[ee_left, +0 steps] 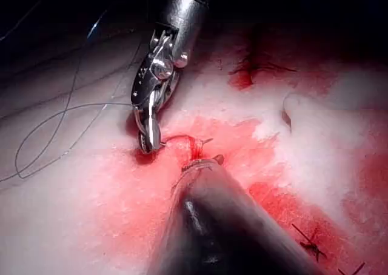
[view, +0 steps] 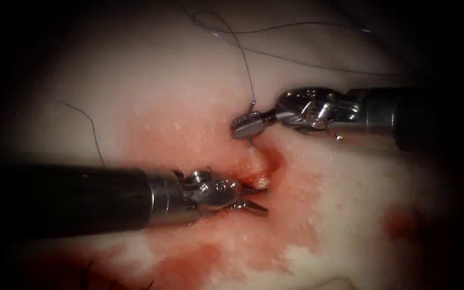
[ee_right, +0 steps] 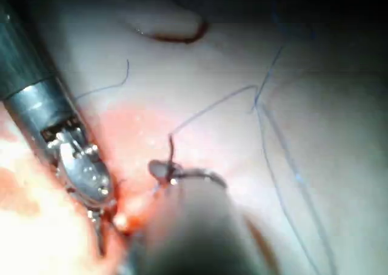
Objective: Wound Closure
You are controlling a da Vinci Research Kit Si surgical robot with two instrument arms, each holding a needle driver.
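- The tissue [view: 200, 91] takes up most of the endoscope view: pale in the upper half, with red fluid [view: 200, 263] spread through the centre and along the lower edge.
- The cut [view: 261, 161] sits just right of centre in that view, as a short reddened ridge between the two tools.
- The left arm's tool [view: 253, 198] comes in from the lower left of the endoscope view on a dark shaft. Its jaws are parted and grasp nothing, and their tips lie at the left lip of the cut, against the wet tissue.
- The right arm's tool [view: 243, 128] comes in from the right, just above centre. Its jaws are clenched on the needle [view: 251, 140] directly above the cut. In the left wrist view this tool [ee_left: 148, 139] holds the needle [ee_left: 182, 140], which arcs away from its jaws and enters the red tissue.
- Little of the needle shows in the endoscope view: a short dark piece under the jaws that dips into the tissue at the upper end of the cut. Where along its curve it is held cannot be told.
- The thread [view: 245, 64] rises from the right tool's jaws to the upper centre of the endoscope view and loops off toward the upper right. A separate strand [view: 93, 131] lies on the pale tissue at the left.
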